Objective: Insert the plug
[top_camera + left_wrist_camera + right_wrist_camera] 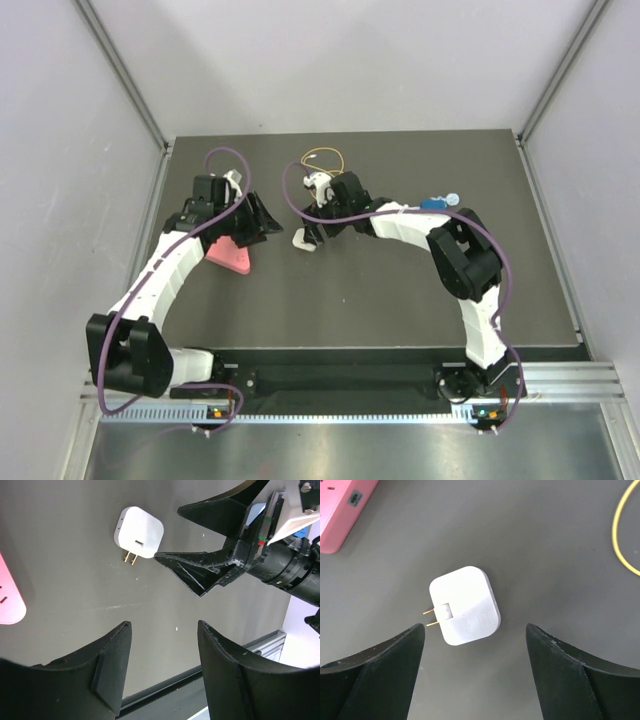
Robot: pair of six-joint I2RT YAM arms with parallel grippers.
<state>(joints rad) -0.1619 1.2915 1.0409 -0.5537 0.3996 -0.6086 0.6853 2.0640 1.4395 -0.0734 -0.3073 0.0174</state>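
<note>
Under the right claw (475, 628), which gapes wide and holds nothing, lies the white plug (465, 605); the left claw (164, 625) hangs open, empty too.

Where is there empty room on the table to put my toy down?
The big bare patch of table between the white plug and the near edge. Also the far right corner, beyond the blue thing. It's crowded around the plug, pink power strip, left fingers and right fingers.

Pink power strip (338, 524) and yellow wire (614, 527), each partly out of frame.
</note>
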